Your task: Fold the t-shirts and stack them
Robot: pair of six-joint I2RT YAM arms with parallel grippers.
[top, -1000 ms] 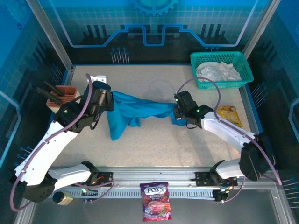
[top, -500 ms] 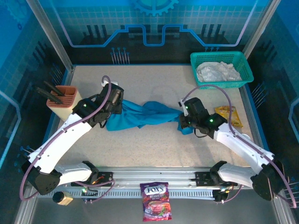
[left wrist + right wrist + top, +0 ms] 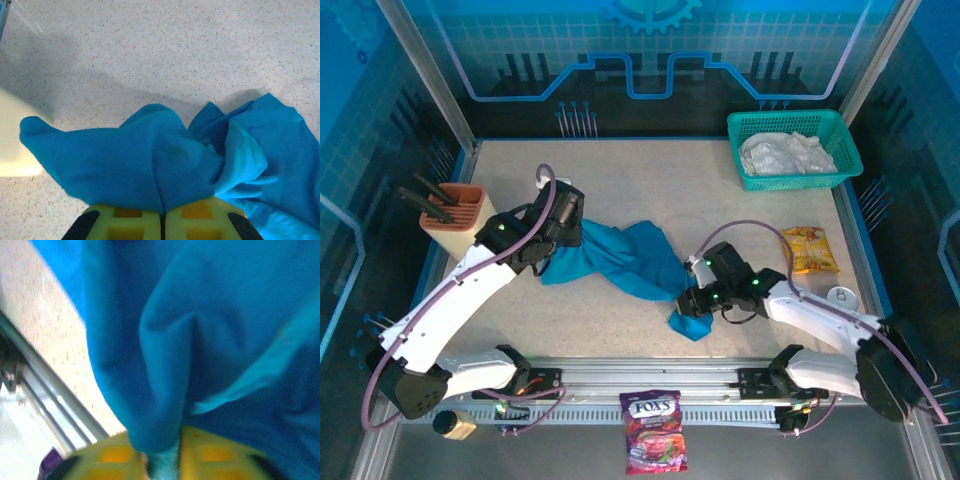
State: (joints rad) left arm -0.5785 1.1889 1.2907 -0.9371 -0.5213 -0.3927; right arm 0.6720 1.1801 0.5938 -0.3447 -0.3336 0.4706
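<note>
Blue-lit panels ring the speckled beige table [image 3: 620, 180], and right across the table's middle we've got the teal-blue t-shirt [image 3: 625, 258], rumpled and drawn into a loose band running from the left of centre down toward the near edge, one corner spilling flat just short of the front rail. On the left end, the left gripper [image 3: 163, 218] is clamped tight: its yellow pads meet with a fold of that shirt nipped between them, and cloth fans out either side. Down at the near end, the right gripper [image 3: 161, 458] has its pads standing narrowly apart with a tuck of the same shirt between them; that view is blurred, but the cloth is clearly in the gap. Over in the table's far right corner sits the teal-green mesh basket [image 3: 795, 180], with the white t-shirt [image 3: 785, 152] bunched inside it. At the table's left edge stands a tool holder [image 3: 460, 215] with dark handles poking out. Off the table's near edge, a FOXS candy bag [image 3: 653, 430] lies on the front rail. Along the table's right side there's a yellow snack packet [image 3: 810, 250], and nearer than it a small white disc [image 3: 840, 297].
</note>
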